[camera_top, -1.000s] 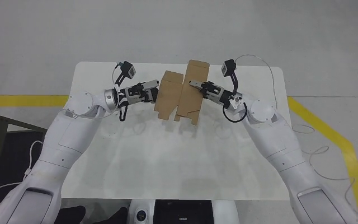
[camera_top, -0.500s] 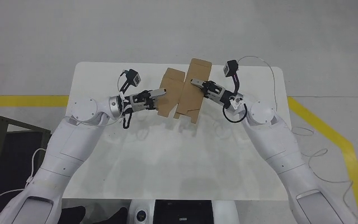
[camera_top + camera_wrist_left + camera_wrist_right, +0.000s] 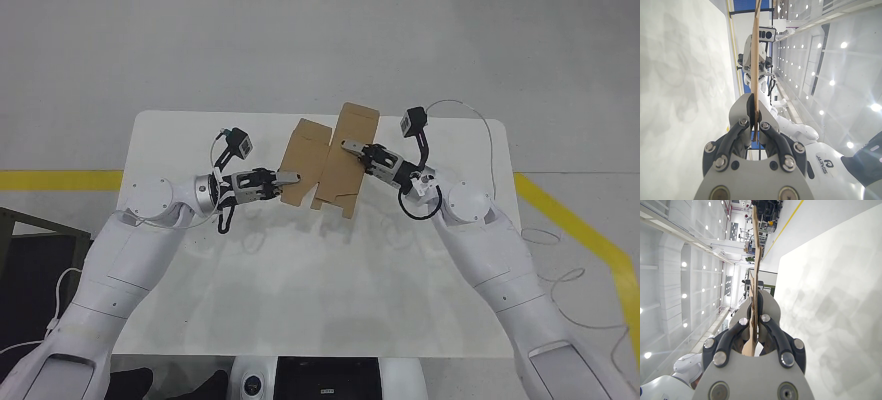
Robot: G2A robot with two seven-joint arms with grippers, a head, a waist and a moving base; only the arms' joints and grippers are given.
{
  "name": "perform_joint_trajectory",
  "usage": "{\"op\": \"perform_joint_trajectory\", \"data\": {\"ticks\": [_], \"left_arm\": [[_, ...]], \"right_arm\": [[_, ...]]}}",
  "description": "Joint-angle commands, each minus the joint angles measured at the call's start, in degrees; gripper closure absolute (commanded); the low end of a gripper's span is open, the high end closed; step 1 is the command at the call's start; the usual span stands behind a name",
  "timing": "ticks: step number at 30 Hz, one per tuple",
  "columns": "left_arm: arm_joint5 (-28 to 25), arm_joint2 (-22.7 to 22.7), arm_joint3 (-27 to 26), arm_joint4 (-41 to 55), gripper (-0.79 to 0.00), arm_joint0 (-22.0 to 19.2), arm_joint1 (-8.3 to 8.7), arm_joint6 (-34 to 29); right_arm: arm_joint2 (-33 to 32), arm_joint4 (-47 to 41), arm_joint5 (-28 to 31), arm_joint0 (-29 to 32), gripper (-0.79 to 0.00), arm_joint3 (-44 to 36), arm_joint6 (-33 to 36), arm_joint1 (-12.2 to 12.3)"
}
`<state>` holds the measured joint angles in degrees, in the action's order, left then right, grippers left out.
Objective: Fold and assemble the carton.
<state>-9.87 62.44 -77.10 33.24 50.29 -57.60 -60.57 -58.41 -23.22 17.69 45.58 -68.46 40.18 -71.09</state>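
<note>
Top view shows a white table (image 3: 320, 290) with rounded corners, standing on a grey floor (image 3: 300, 50) crossed by a yellow line (image 3: 60, 180). Over the table's far half the carton (image 3: 335, 165) is held flat and unfolded: brown cardboard with flaps at both ends. The left gripper (image 3: 290, 178) is clamped on its left edge and the right gripper (image 3: 350, 148) on its right edge. Both wrist views show the sheet edge-on, pinched between closed fingers.
</note>
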Motion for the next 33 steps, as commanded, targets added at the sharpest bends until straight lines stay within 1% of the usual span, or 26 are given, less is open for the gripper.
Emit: {"op": "perform_joint_trajectory", "data": {"ticks": [1, 5, 7, 11, 16, 21, 22, 28, 33], "left_arm": [[0.03, 0.10, 0.08, -0.21, 0.000, -0.07, -0.03, -0.26], [-0.18, 0.99, 0.72, -0.52, 0.000, -0.73, 0.05, -1.56], [-0.73, 1.51, 1.27, -0.71, 0.000, -1.17, 0.15, -3.19], [-3.62, 2.41, 3.15, -1.66, 0.000, -1.51, 0.45, -7.80], [-5.96, 3.60, 5.63, -1.37, 0.000, -1.80, 0.84, -13.51], [-7.80, 4.82, 6.64, -0.60, 0.000, -1.47, 1.30, -18.91], [-8.06, 5.03, 6.52, -0.45, 0.000, -1.30, 1.41, -20.15], [-8.22, 6.42, 5.46, 1.43, 0.000, -0.24, 1.98, -25.62], [-6.41, 6.77, 2.31, 1.58, 0.000, 1.01, 2.58, -27.43]], "right_arm": [[-0.22, 0.18, -0.03, -0.03, -0.785, -0.01, 0.23, -0.01], [-1.44, 1.90, 0.67, 0.16, -0.785, 0.49, 0.34, 0.27], [-2.60, 2.16, 1.60, 0.52, -0.785, 0.95, 0.66, 0.53], [-4.88, 2.48, 3.96, 0.72, -0.785, 1.28, 5.74, 1.28], [-7.98, 2.92, 5.90, -0.28, -0.785, 3.85, 16.78, 2.64], [-9.28, -0.06, 12.98, -2.08, -0.785, 6.51, 30.62, 3.48], [-9.36, -1.02, 13.86, -2.44, -0.785, 7.24, 32.56, 3.58], [-8.00, -2.85, 11.31, -3.58, -0.785, 6.76, 35.12, 4.80], [-5.90, -5.03, 9.22, -4.43, -0.785, 6.92, 37.22, 5.95]]}}
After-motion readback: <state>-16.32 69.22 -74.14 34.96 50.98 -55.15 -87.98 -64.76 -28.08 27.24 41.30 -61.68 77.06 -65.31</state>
